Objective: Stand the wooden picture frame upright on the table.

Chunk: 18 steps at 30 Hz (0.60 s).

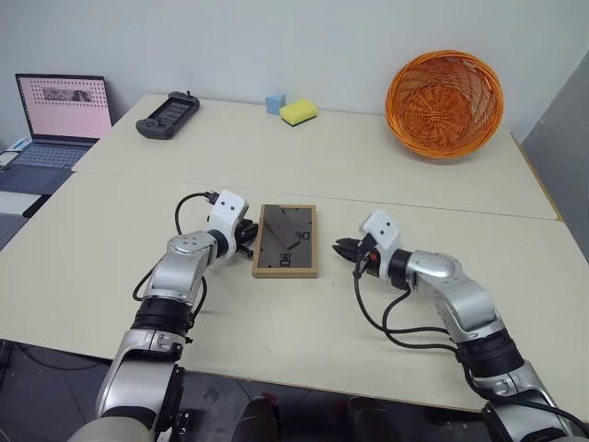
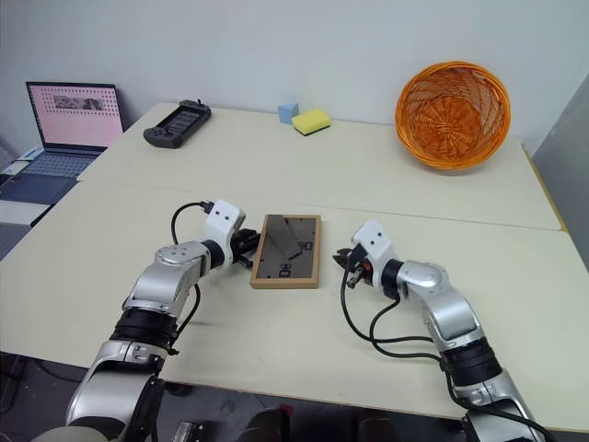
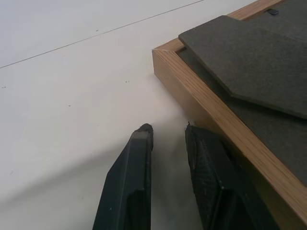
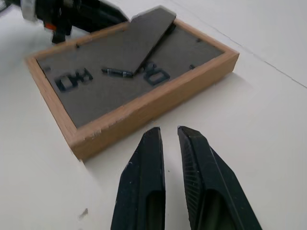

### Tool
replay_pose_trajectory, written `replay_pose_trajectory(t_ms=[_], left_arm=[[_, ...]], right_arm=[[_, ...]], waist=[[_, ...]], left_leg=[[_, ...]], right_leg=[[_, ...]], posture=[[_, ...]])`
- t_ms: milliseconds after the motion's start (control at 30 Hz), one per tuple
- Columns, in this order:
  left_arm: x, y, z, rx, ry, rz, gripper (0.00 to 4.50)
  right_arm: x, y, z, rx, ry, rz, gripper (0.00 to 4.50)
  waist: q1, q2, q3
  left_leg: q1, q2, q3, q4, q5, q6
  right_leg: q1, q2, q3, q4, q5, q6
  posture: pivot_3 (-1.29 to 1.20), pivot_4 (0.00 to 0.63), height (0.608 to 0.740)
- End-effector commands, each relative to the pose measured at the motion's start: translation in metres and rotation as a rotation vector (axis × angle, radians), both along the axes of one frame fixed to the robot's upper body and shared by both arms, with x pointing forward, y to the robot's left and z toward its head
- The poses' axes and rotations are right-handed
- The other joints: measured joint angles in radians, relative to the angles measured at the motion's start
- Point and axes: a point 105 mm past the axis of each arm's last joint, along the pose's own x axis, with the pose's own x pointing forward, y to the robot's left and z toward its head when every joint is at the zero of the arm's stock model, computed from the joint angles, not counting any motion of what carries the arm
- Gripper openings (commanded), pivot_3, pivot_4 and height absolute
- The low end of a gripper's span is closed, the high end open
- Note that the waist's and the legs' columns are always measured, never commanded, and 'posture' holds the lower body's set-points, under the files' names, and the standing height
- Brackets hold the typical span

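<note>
Both grippers rest low over the table (image 1: 110, 249), flanking the picture frame (image 1: 286, 240), which lies flat, dark back up, stand folded. Left gripper (image 1: 247, 236), fingers together, sits just beside the frame's left edge. Right gripper (image 1: 342, 248), fingers also together, points at the right edge from a little apart. An orange basket (image 1: 444, 102) sits at the far right.

orange wicker basket (image 1: 444, 103), yellow sponge (image 1: 298, 112), laptop (image 1: 61, 120), black handheld controller (image 1: 167, 115)
</note>
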Motion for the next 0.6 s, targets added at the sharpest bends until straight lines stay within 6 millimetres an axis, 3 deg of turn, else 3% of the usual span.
replay_pose_trajectory(t_ms=[33,600], left_arm=[[0.004,-0.006,0.014,0.008,-0.051,-0.029,1.18],[0.008,-0.024,0.022,-0.01,-0.068,-0.075,1.18]], right_arm=[[-0.003,0.005,-0.006,-0.011,-0.028,0.02,0.59],[-0.011,0.03,0.023,0.102,-0.033,0.049,0.59]], waist=[[0.0,0.0,0.0],[0.0,0.0,0.0]], left_leg=[[0.0,0.0,0.0,0.0,0.0,0.0],[0.0,0.0,-0.001,0.0,0.0,0.0]], right_leg=[[0.0,0.0,0.0,0.0,0.0,0.0],[0.0,0.0,0.0,0.0,0.0,0.0]], posture=[[0.0,0.15,0.74],[0.0,0.15,0.74]])
